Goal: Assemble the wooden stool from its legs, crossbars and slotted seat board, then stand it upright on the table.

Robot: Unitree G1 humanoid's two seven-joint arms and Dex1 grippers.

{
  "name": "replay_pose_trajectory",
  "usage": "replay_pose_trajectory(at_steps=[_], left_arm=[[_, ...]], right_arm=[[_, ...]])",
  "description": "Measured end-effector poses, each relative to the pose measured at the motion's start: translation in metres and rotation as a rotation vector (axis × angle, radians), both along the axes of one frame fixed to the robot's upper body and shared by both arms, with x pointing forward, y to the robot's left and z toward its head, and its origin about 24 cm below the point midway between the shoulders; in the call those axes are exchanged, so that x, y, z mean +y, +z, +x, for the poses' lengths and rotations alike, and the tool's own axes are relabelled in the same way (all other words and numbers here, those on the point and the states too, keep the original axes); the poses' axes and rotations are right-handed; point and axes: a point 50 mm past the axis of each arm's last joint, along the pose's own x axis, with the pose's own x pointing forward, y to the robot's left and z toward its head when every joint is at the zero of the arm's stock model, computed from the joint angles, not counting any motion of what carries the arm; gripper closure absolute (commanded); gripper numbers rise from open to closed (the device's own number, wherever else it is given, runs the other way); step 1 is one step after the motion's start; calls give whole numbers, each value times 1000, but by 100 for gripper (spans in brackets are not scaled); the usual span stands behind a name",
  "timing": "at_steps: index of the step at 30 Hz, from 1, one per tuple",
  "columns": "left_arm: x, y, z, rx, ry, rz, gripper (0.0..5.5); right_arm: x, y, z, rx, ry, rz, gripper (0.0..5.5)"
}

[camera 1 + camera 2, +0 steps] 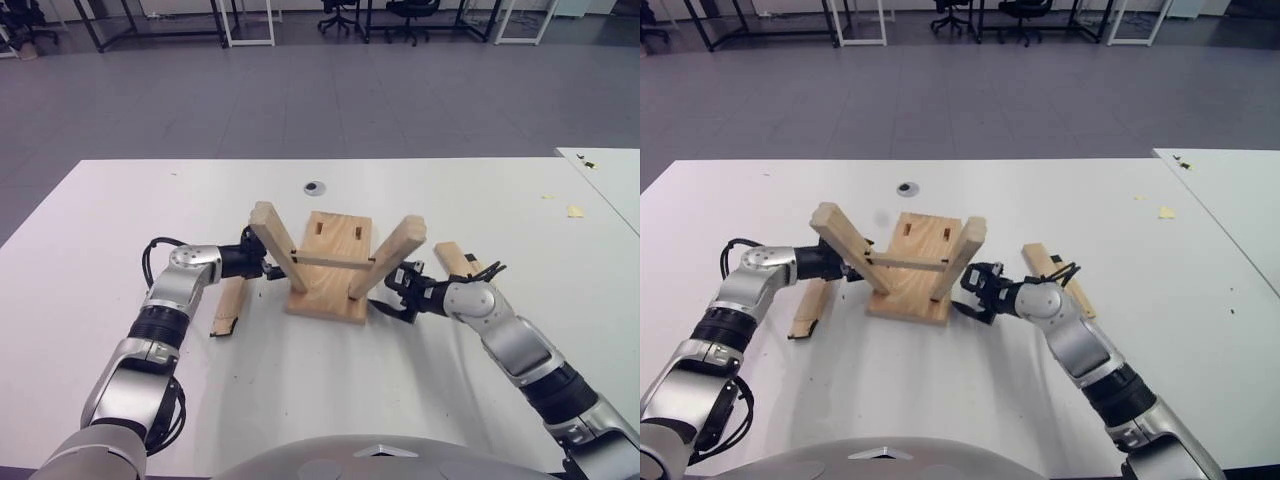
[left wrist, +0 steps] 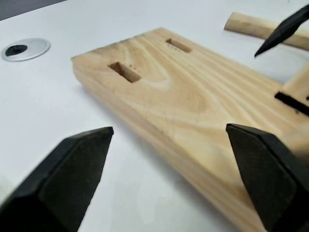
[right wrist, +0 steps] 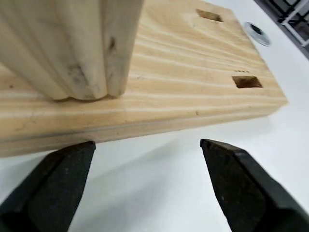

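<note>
The seat board is laid flat on the table between the left tool and right tool, both spread wide and empty, so its fitted legs could be knocked loose if nudged.

Left end effector and right end effector both spread wide

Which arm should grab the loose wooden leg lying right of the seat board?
Right. The loose pale wooden leg lies close beside the right pincer; the left pincer sits across the slotted wooden seat board.
</note>
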Motion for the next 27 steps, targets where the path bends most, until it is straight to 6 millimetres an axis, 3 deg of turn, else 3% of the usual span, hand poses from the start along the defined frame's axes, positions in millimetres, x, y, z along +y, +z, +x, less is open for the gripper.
replay_pose_trajectory(at_steps=[3, 7, 11, 13, 17, 20, 22, 27], left_arm=[[-16, 0, -5, 7, -64, -72, 117], [-10, 2, -5, -15, -45, -82, 117], [9, 17, -2, -84, 1, -71, 117], [21, 26, -3, -120, 35, -71, 117], [45, 41, -16, -198, 116, -35, 117], [59, 36, -46, -178, 82, 94, 117], [68, 29, -55, -165, 72, 219, 117], [59, 11, -34, -222, 67, 379, 117]], right_arm=[[31, 21, -20, 24, 169, 199, 144], [16, 33, -24, 48, 165, 250, 144], [-25, 42, 0, -24, 72, 136, 144], [-32, 44, 19, -107, 22, 94, 144], [-17, 38, 47, -227, -34, 70, 144], [-2, 26, 60, -251, -83, 67, 144], [3, 18, 66, -249, -102, 50, 144], [20, 12, 74, -254, -72, 33, 144]])
